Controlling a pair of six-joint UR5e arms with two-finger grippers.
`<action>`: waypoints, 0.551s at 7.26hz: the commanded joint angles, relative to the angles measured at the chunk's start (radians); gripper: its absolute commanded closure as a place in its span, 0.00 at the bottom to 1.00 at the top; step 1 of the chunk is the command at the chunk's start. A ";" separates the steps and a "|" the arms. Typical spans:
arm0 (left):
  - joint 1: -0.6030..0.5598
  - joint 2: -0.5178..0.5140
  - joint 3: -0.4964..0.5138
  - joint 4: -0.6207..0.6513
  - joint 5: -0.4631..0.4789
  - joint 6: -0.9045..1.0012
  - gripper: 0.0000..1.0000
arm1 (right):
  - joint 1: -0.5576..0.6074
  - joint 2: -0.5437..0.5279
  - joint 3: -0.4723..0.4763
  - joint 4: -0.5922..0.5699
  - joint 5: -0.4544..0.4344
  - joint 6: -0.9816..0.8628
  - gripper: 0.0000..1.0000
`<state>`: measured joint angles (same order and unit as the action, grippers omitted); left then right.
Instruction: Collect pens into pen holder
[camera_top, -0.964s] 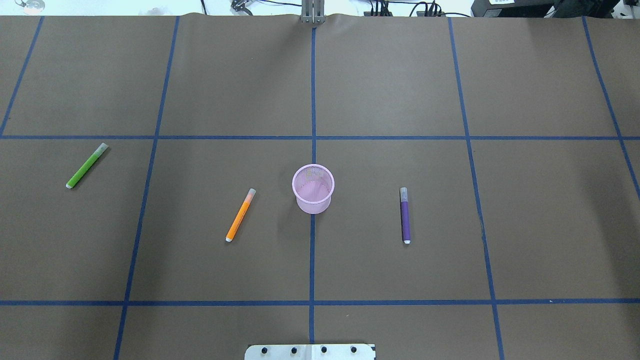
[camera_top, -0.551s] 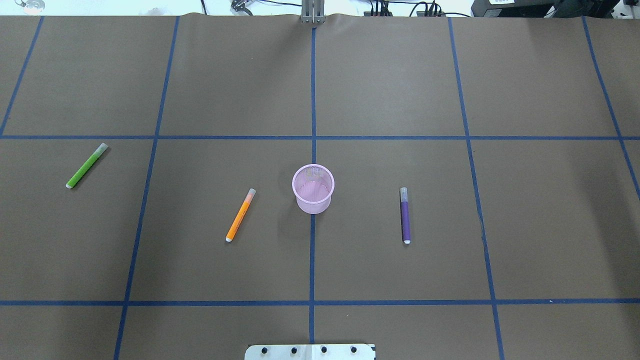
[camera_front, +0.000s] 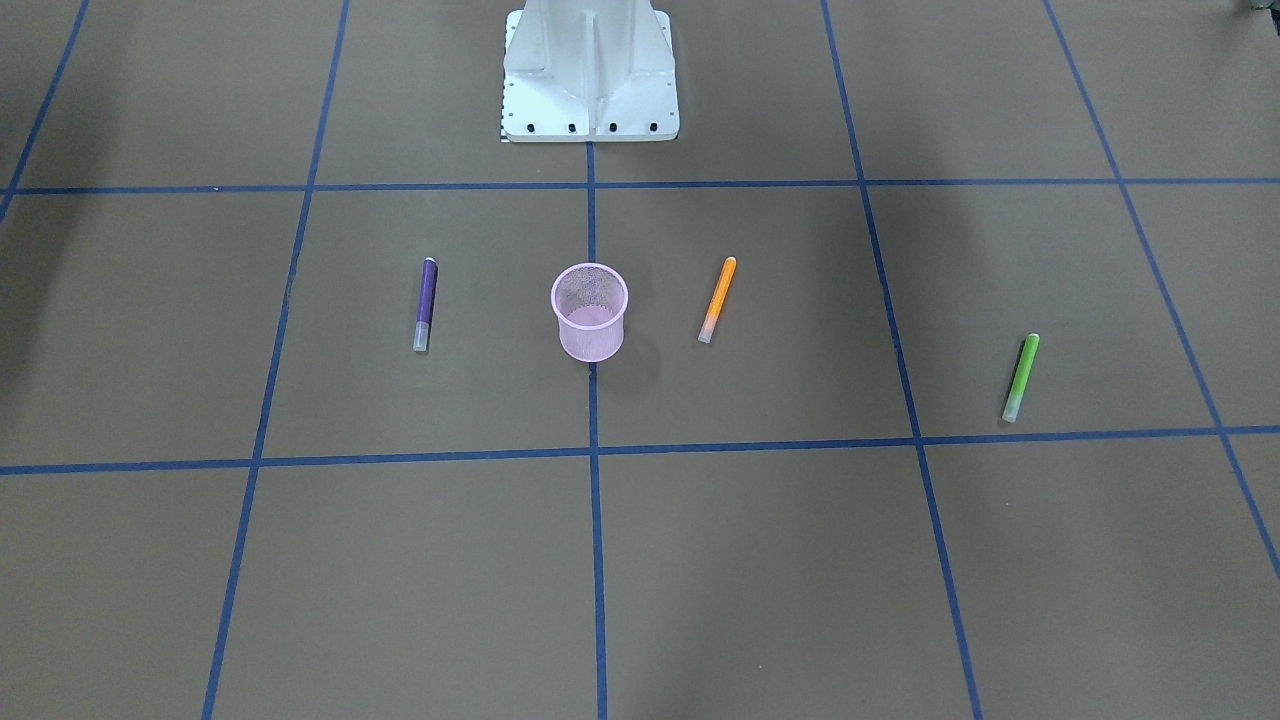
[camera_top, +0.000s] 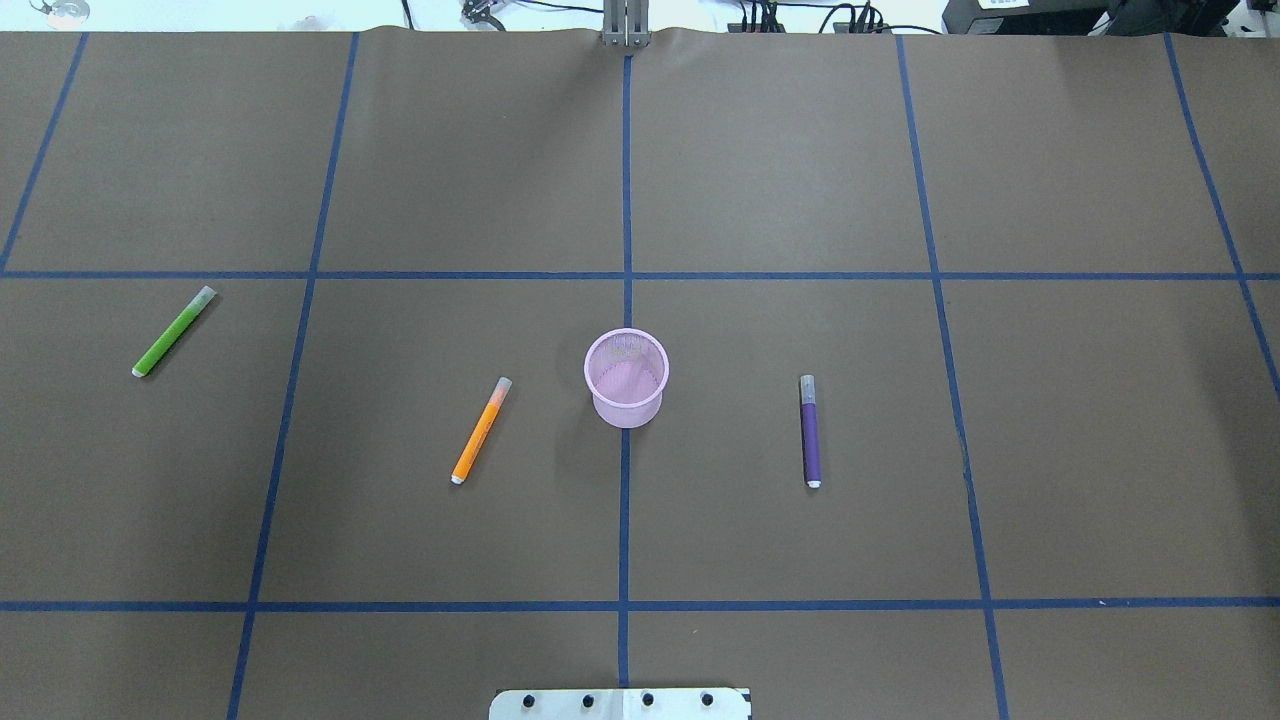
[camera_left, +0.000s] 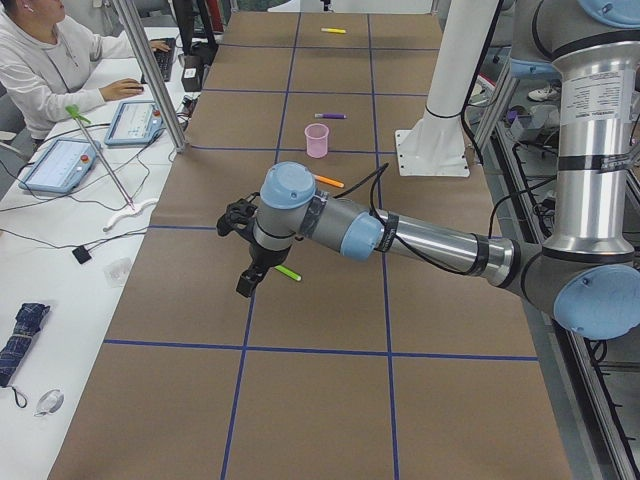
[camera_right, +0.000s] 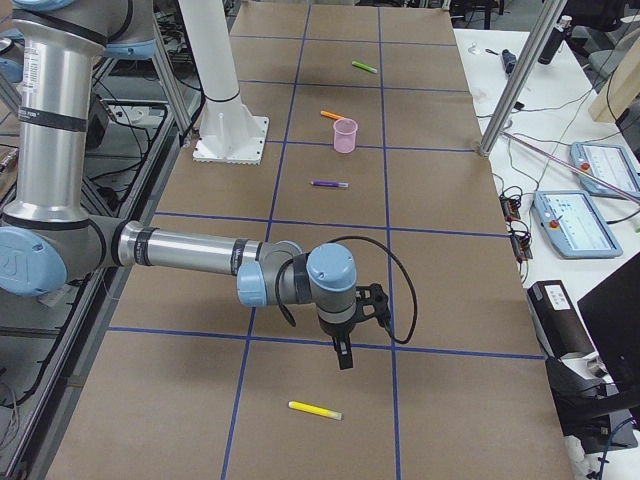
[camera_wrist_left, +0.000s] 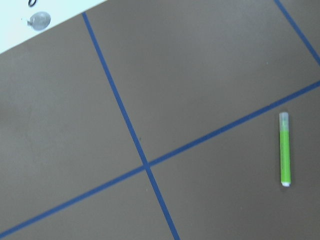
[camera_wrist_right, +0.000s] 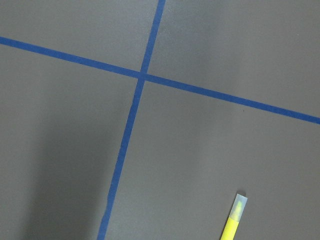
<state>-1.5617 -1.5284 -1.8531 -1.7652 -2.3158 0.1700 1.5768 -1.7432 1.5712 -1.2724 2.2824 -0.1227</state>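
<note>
The pink mesh pen holder (camera_top: 626, 378) stands upright at the table's middle and looks empty. The orange pen (camera_top: 480, 431) lies to its left, the purple pen (camera_top: 810, 432) to its right, and the green pen (camera_top: 174, 331) at the far left; the green pen also shows in the left wrist view (camera_wrist_left: 285, 149). The yellow pen (camera_right: 315, 410) lies at the table's right end, outside the overhead view, and shows in the right wrist view (camera_wrist_right: 233, 220). My left gripper (camera_left: 243, 285) hovers to the left of the green pen (camera_left: 288, 272). My right gripper (camera_right: 345, 358) hovers near the yellow pen. I cannot tell whether either is open.
The robot's white base plate (camera_top: 620, 703) sits at the near edge. Blue tape lines grid the brown table (camera_top: 800, 180). An operator (camera_left: 40, 60) sits at a side desk with tablets, and metal posts (camera_left: 150, 75) stand at the table's far edge.
</note>
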 joint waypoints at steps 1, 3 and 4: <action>0.009 -0.013 0.008 -0.022 -0.001 0.000 0.00 | 0.000 0.002 -0.245 0.237 0.026 0.126 0.00; 0.009 -0.013 0.002 -0.026 -0.002 0.002 0.00 | -0.004 0.008 -0.373 0.359 0.017 0.218 0.02; 0.009 -0.009 0.000 -0.042 -0.001 0.002 0.00 | -0.009 0.014 -0.390 0.358 0.009 0.218 0.05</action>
<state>-1.5526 -1.5404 -1.8504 -1.7933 -2.3174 0.1712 1.5727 -1.7355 1.2260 -0.9387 2.3001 0.0764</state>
